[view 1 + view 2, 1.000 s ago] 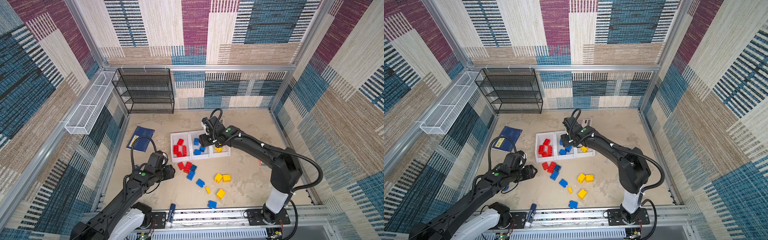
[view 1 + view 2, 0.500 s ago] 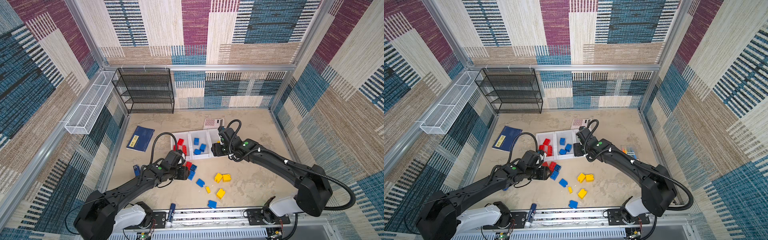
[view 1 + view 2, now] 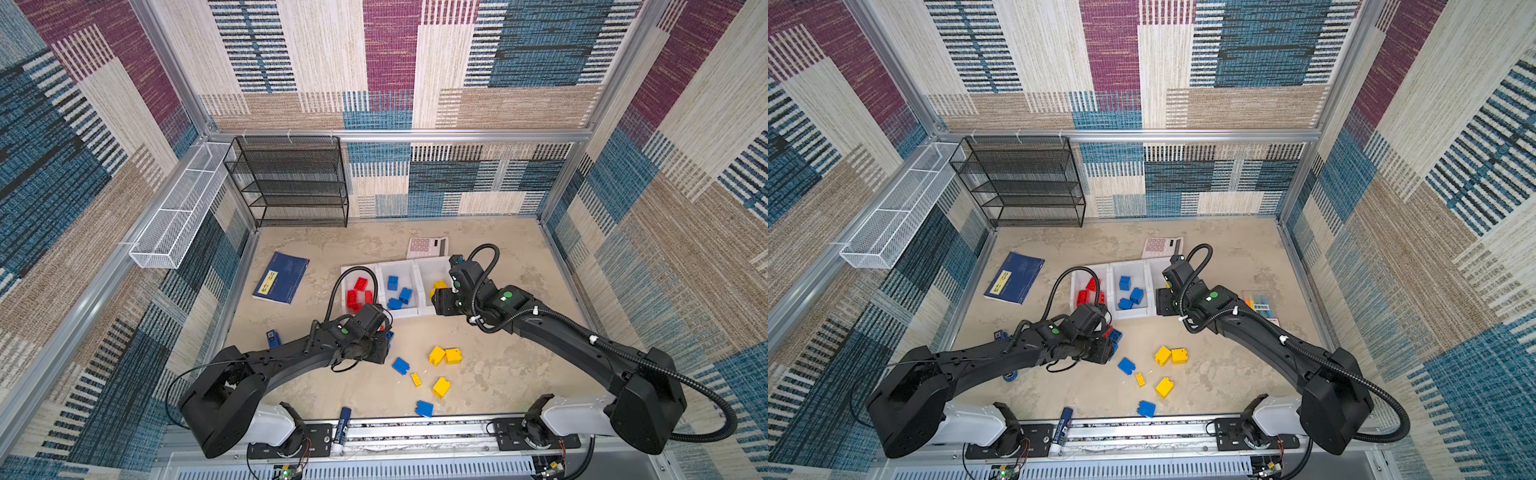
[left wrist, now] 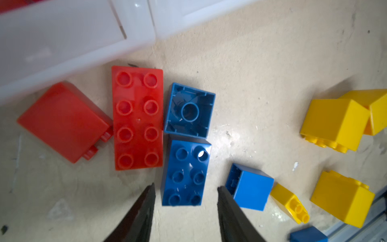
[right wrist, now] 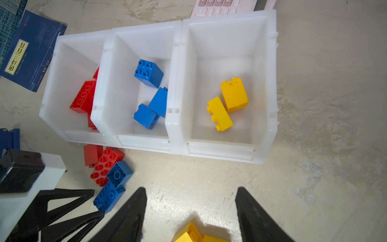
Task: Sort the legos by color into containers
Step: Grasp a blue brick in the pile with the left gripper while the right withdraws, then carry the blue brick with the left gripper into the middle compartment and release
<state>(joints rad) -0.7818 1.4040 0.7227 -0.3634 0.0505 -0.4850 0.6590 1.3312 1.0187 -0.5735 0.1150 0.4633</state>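
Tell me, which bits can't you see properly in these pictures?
- Red legos in the red bin: right wrist view, a bin wall hides some.
- Yellow lego: right wrist view, cut off by the bottom edge.
- Yellow bin: in both top views, the right arm covers part of it.
- Book title: both top views, too small to read.

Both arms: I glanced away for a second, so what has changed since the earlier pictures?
The left gripper reached in from the left, jaws now open astride a blue brick before the bins. The right gripper pulled back from over the bins toward the front, open and empty. Bins and loose bricks stayed put.
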